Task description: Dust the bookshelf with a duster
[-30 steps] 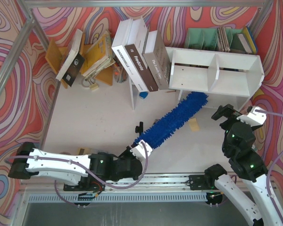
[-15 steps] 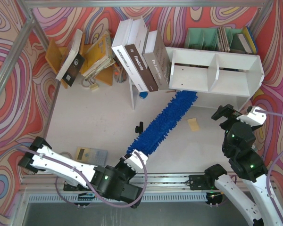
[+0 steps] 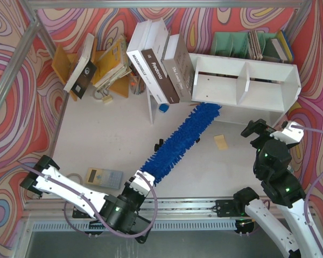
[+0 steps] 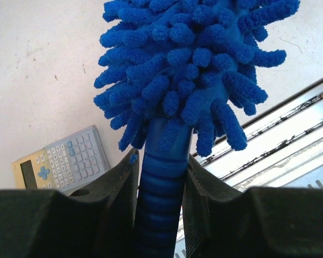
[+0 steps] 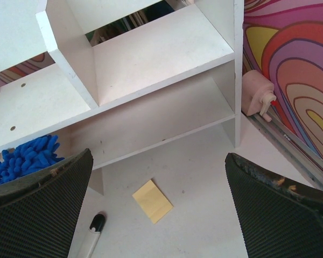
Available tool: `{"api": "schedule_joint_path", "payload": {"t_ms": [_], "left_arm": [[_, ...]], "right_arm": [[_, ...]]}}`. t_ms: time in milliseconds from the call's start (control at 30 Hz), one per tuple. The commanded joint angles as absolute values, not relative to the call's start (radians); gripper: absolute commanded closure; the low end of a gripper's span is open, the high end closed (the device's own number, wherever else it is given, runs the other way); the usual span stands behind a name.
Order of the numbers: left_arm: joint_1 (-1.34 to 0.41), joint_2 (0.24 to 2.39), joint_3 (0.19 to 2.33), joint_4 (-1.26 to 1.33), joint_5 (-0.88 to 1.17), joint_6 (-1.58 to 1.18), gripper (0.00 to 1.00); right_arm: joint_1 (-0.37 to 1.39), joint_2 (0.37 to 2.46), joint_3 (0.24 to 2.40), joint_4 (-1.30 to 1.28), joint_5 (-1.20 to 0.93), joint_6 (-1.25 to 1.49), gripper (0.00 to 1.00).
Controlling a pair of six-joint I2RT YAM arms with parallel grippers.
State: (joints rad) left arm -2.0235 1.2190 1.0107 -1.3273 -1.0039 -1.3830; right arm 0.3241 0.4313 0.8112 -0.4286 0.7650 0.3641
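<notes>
L fingers [image 4: 116, 199] clamp duster [image 3: 180, 140] handle; R fingers [image 5: 43, 188] wide apart, empty.
Duster diag. across bench [image 3: 107, 129], tip at shelf's [image 3: 246, 80] lower left; calculator [image 3: 105, 177] nr L arm.

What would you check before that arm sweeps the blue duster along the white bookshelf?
1. Grip: the left tool is shut on the handle of the duster: ok.
2. Reach: the duster's tip lies at the left end of the bookshelf, by its lower shelf: ok; actual contact: cannot tell.
3. Other arm: the right tool is open and apart from the duster: ok.
4. Overhead: the leaning books hang just above the tip: not ok, a sweep might nudge them.
5. Table: the yellow sticky note lies loose beside the duster: not ok, may get swept.
</notes>
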Motion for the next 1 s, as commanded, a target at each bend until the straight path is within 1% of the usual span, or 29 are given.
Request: {"api": "schedule_joint_path", "payload": {"t_ms": [0,167,400,500,567,767,967], "left_arm": [[-2.012,1.188,0.986,-1.457,-1.041,-1.585,1.00],[-2.070,1.241,1.037,-1.524,-1.023,-1.591,1.00],[-2.135,1.224,1.048,-1.456,-0.966,-1.468,1.00],[-2.151,1.220,1.051,-1.508,-0.955,-1.518,1.00],[-2.158,1.222,1.057,-1.586,-0.952,-1.601,1.00],[-2.162,1.199,1.037,-1.702,-0.971,-1.770,1.00],[-2.140,1.136,1.005,-1.699,-1.051,-1.844,1.00]], "right_arm": [[0.324,0.434,0.825,-0.441,0.764,0.380,0.01],[0.324,0.435,0.816,-0.430,0.778,0.370,0.01],[0.324,0.451,0.818,-0.420,0.780,0.363,0.01],[0.324,0.445,0.817,-0.424,0.780,0.365,0.01],[0.324,0.441,0.815,-0.425,0.782,0.367,0.01],[0.323,0.438,0.817,-0.430,0.780,0.372,0.01],[0.324,0.434,0.821,-0.441,0.769,0.385,0.01]]}}
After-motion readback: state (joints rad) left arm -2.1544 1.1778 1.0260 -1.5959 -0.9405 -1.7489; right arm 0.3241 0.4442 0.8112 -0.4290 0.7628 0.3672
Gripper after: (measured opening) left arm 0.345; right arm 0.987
